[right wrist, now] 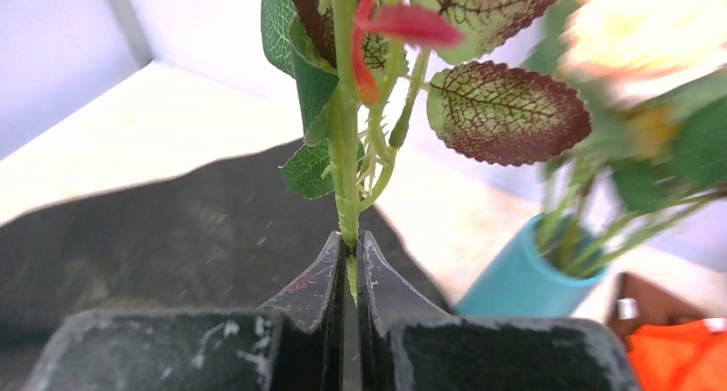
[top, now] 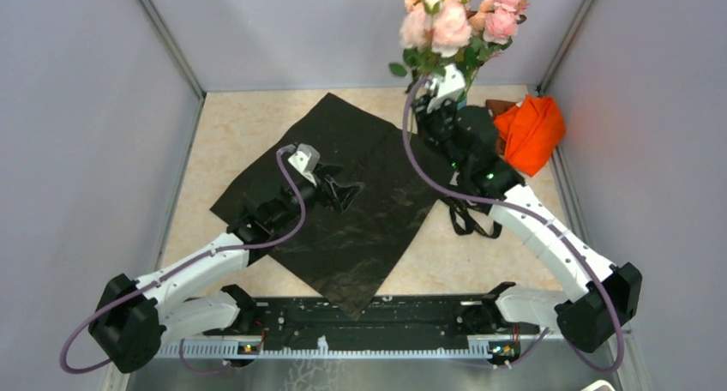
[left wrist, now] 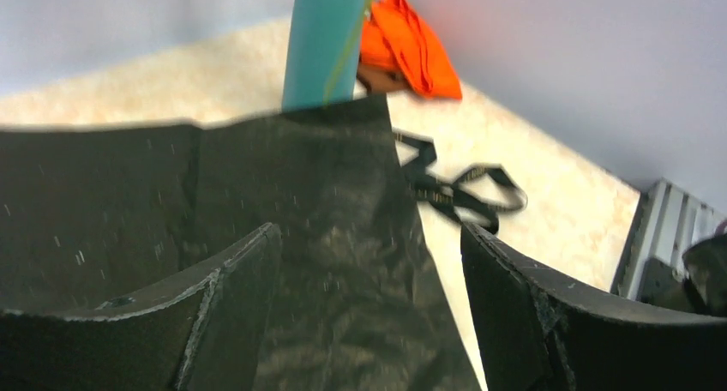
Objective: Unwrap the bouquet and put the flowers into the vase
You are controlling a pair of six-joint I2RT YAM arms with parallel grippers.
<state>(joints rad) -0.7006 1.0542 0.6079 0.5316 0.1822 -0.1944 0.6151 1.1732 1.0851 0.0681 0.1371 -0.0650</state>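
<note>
Stem ready for vase
Our right gripper [right wrist: 347,243] clamps a stem [right wrist: 344,151] upright beside the vase [right wrist: 523,279] for insertion; left gripper [left wrist: 369,237] gapes empty over the wrapper [top: 369,237].

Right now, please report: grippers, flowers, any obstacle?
Left gripper open, over black wrapping sheet. Right gripper shut on one green stem, beside vase. Other flowers in vase. No obstacle seen.

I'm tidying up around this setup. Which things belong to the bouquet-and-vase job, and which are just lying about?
Belong to the job:
flowers
vase
stem pinched in the right gripper
black wrapping sheet, already off
black ribbon

Lying about:
orange cloth
small brown object beside it
</note>
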